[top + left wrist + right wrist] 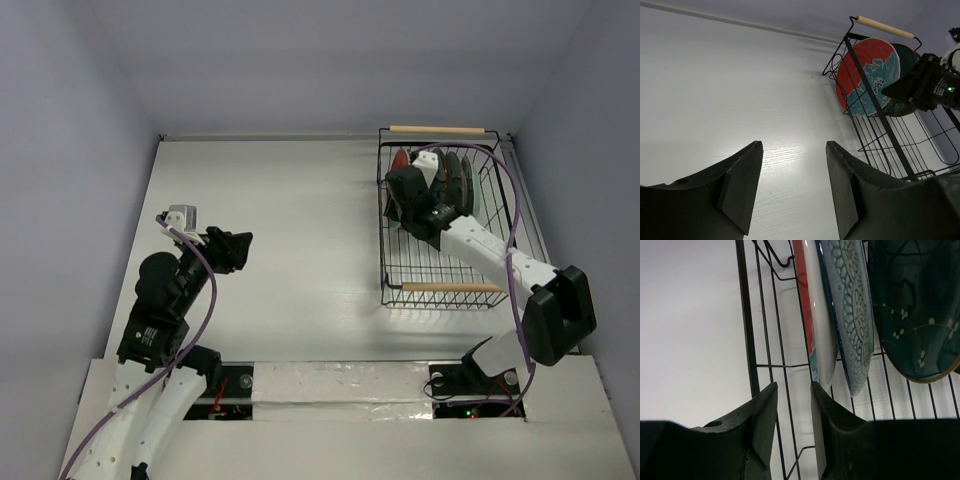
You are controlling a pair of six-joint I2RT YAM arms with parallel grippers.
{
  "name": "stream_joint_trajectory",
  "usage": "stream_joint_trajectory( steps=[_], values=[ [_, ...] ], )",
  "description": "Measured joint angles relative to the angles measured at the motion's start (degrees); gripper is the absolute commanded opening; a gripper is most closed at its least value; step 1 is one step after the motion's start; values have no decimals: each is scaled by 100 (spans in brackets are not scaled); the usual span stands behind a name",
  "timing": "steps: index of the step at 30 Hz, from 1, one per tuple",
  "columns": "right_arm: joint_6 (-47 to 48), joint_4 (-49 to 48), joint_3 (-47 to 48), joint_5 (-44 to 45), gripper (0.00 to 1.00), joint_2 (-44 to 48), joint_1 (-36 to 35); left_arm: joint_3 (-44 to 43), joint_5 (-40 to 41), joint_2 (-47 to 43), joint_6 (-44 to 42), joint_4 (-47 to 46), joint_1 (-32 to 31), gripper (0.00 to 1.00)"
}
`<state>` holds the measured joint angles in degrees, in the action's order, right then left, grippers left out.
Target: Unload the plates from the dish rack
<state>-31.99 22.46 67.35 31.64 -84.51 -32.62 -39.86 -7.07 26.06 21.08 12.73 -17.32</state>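
The dish rack (384, 250) stands at the back right of the table, and several plates stand on edge in its far half. From the left, the right wrist view shows a red plate (821, 315) with a white back, a blue patterned plate (852, 315) and a dark teal plate (915, 305). My right gripper (792, 390) is inside the rack, just below the red plate's rim. It is open, with only rack wire behind the gap. My left gripper (794, 145) hangs open and empty over the bare table, facing the red plate (867, 75).
The rack has wooden handles at its far edge (437, 129) and near edge (450, 287). Its black wires (747, 340) stand close to the left of my right fingers. Grey walls close off the table on three sides. The left arm (165, 290) is at the near left.
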Motion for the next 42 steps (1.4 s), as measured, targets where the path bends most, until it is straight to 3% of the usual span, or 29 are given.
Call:
stream_joint_trajectory(
  steps=[10,25,42],
  values=[
    [2,4,-173,33,38,741,11,0,-2,0,0,0,0,50],
    [-4,-197,-192,59,43,-70,249,0,-4,7,0,0,0,50],
    [-83,-291,219,1075,44,-691,146,0,-44,7,0,0,0,50]
  ],
)
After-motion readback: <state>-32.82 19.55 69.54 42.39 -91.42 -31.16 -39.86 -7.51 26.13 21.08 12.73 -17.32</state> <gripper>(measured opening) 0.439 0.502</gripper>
